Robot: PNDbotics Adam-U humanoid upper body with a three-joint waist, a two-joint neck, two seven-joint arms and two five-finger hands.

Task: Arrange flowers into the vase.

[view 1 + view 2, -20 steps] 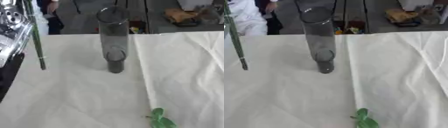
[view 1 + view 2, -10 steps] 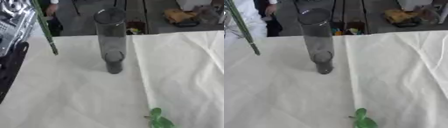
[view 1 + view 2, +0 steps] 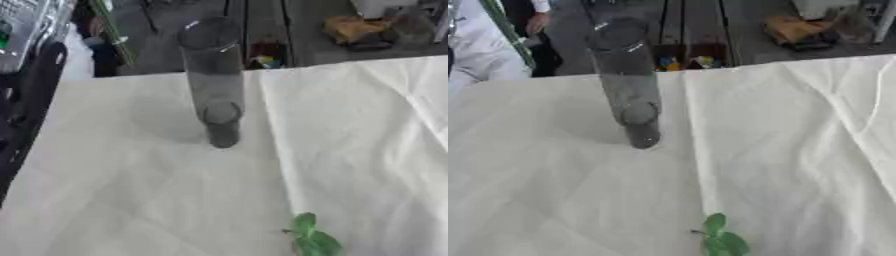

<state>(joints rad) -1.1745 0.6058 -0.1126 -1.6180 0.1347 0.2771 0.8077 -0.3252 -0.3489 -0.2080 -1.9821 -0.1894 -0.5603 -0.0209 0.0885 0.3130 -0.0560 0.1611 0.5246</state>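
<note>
Fingers cannot be made out on the left hand (image 3: 31, 25), a silver shape at the upper left of the frame, so whether they grip the green stem (image 3: 112, 31) hanging slantwise beside it I cannot tell; the right hand is out of view. Right of the stem, the clear vase (image 3: 213, 80) stands upright well in from the surface's (image 3: 131, 190) far edge, a green leaf sprig (image 3: 311, 237) lying at bottom centre.
</note>
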